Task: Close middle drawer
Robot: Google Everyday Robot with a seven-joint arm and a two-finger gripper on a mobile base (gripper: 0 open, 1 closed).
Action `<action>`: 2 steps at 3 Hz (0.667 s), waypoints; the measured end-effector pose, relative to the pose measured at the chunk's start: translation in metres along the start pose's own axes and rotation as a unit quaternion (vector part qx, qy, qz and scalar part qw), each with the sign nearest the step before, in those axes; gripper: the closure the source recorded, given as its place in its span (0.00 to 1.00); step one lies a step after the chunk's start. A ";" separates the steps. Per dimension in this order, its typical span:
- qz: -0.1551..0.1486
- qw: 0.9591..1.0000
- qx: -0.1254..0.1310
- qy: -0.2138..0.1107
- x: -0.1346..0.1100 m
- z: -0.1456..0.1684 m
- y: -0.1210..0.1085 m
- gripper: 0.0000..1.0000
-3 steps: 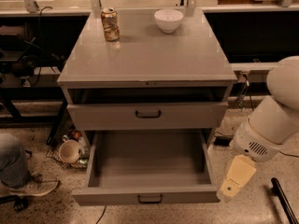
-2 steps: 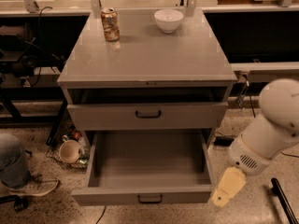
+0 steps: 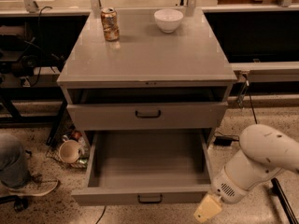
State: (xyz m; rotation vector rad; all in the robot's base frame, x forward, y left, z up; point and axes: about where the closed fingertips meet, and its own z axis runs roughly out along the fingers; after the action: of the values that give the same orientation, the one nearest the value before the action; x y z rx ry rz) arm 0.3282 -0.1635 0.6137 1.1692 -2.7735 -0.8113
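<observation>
The middle drawer (image 3: 148,160) is pulled far out of the grey cabinet (image 3: 147,59) and is empty inside. Its low flat front with a small black handle (image 3: 150,199) faces me near the bottom edge. Above it, the taller-fronted drawer (image 3: 147,115) with the larger black handle stands slightly open. My gripper (image 3: 207,209) is a cream-coloured tip on the white arm (image 3: 259,160). It sits low at the bottom right, just beside the right end of the middle drawer's front. I cannot tell whether it touches the front.
A drink can (image 3: 110,24) and a white bowl (image 3: 168,20) stand on the cabinet top. A mug (image 3: 70,151) and clutter lie on the floor to the left, beside a person's leg and shoe (image 3: 18,171). Cables and a black stand (image 3: 282,202) are at the right.
My arm and gripper have moved left and down, from beside the drawer's right side to the right end of its front. The drawers have not moved.
</observation>
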 end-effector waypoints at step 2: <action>0.000 1.000 0.008 -0.008 -0.003 0.003 -0.004 0.95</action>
State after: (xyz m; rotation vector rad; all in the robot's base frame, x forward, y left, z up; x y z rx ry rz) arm 0.3325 -0.1621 0.6097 1.1700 -2.7970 -0.8033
